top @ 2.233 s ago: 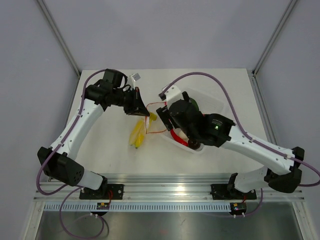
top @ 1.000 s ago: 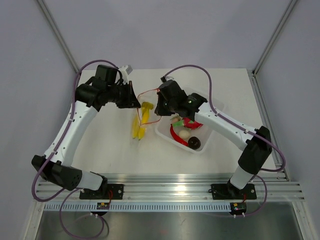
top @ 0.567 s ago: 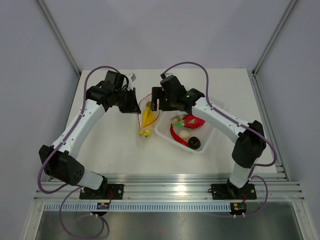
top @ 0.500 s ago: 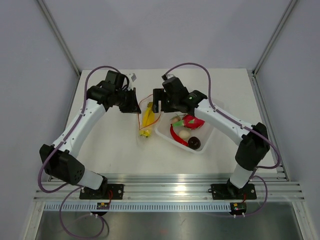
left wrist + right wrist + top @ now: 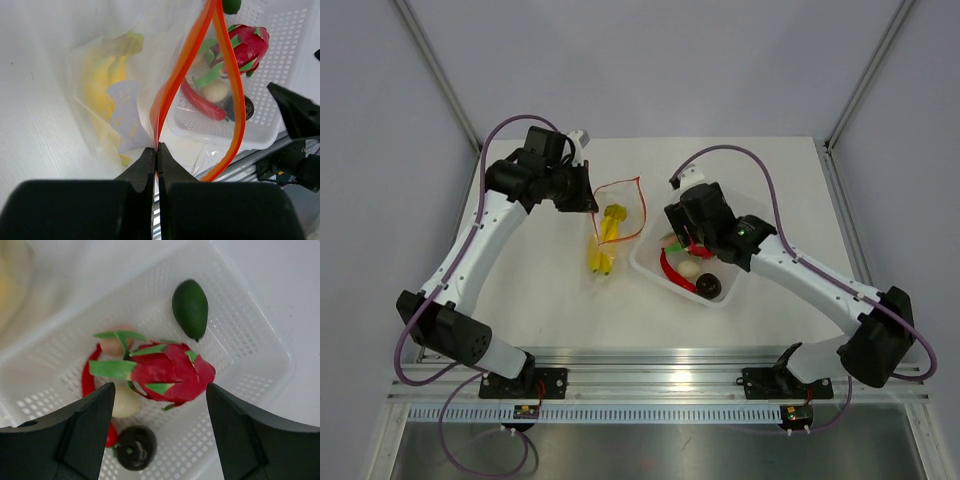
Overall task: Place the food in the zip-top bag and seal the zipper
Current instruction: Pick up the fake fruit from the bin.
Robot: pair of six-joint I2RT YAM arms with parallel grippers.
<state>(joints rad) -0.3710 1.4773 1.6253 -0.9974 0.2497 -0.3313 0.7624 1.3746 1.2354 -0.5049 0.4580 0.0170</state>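
Left tool (image 5: 156, 150) pinches the orange-red zipper (image 5: 172, 82) of a crinkly clear bag (image 5: 125, 107); empty right tool (image 5: 159, 390) gapes over leafy pink-red dragon fruit (image 5: 172, 372), liable to slip.

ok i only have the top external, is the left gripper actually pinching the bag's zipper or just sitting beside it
Observer: Pinching it. In the left wrist view the left gripper is shut on the zipper partway along one side, and beyond that the strip gapes open in a loop.
Operator: and what's under the right gripper, the arm blocks my view
Observer: The right wrist view shows the right gripper open over the tray, with the dragon fruit showing between its two fingers.
Operator: any avocado in there
Observer: Yes, the avocado lies in the tray toward the end farther from the fingers, apart from the dragon fruit.
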